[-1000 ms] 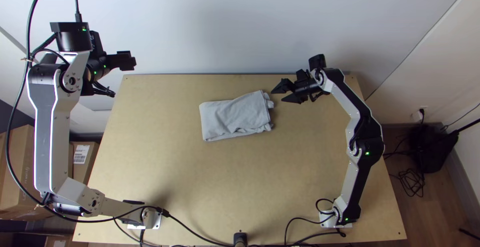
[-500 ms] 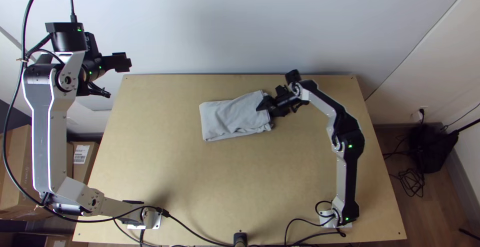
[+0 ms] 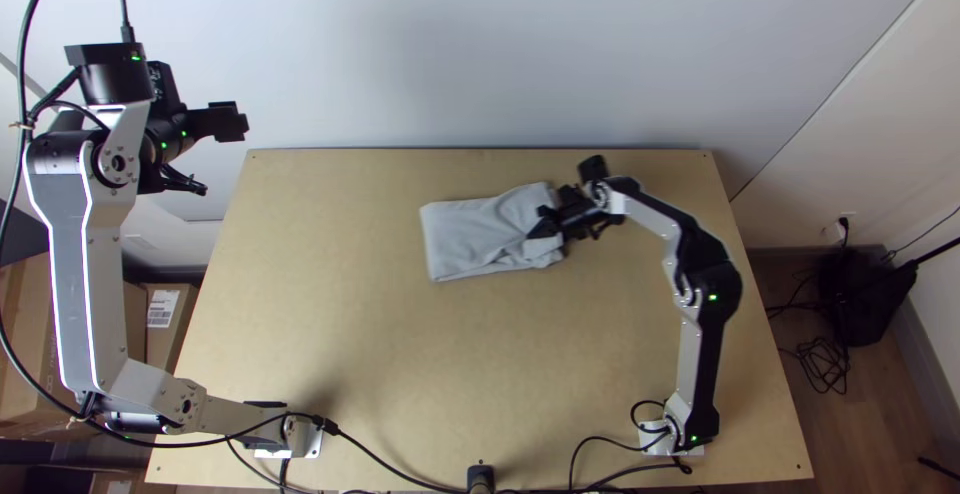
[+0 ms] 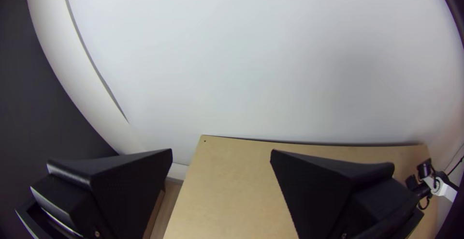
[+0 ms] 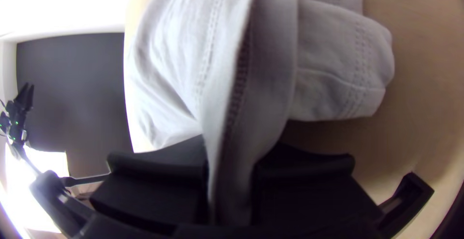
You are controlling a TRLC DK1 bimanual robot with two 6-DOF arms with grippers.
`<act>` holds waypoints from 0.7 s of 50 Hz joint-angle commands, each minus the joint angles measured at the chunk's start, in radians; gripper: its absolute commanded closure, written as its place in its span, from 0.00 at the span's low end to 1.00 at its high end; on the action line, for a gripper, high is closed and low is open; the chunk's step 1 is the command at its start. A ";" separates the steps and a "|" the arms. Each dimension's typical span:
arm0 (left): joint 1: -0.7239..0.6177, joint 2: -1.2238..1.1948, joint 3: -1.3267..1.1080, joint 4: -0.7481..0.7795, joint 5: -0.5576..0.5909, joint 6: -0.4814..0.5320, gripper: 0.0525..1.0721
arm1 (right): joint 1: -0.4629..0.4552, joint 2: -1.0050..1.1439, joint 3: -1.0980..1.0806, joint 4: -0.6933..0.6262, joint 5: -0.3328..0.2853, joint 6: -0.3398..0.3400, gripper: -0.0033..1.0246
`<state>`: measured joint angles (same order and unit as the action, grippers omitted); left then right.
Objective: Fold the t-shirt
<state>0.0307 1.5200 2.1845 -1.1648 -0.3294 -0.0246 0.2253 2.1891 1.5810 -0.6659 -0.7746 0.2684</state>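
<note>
Shirt (image 3: 465, 234) was laid out from the right claw's (image 5: 233, 154) tips, one edge strip clamped between them. Light, limp, soft handling was expected; best gripped by that edge, layers together. Pale grey, folded flat, rumpled, stitched seams. Left claw (image 4: 221, 153) was spread apart.

The t-shirt (image 3: 455, 239) lies on the table (image 3: 350, 354), in the far half and around the middle, and a part of its right end is between the fingers of the right gripper (image 3: 540, 224). The left gripper (image 3: 243, 122) is, as seen from above, just outside the table's far left corner. Behind the table stands the wall (image 3: 450, 54), to the left are boxes (image 3: 168, 319), and to the right, cables (image 3: 826, 364) lie on the floor (image 3: 880, 404).
</note>
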 commanded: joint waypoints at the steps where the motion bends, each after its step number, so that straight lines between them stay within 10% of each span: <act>1: 0.017 -0.030 0.018 0.001 0.004 0.017 0.04 | -0.179 -0.074 -0.075 0.014 0.034 -0.037 0.97; 25: 0.005 -0.007 0.021 0.048 0.059 0.018 0.04 | -0.773 -0.192 -0.208 0.198 0.144 0.045 0.97; 27: 0.002 -0.004 0.021 0.048 0.061 0.017 0.04 | -0.784 -0.200 -0.223 0.198 0.141 0.029 0.86; 31: -0.002 -0.003 0.020 0.050 0.069 0.015 0.04 | -0.793 -0.213 -0.245 0.192 0.141 -0.001 0.30; 35: -0.008 -0.003 0.018 0.051 0.069 0.015 0.04 | -0.793 -0.218 -0.245 0.186 0.143 -0.040 0.07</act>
<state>0.0315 1.5192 2.1845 -1.1271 -0.2695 -0.0139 -0.5705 2.0041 1.3579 -0.4763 -0.6357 0.2703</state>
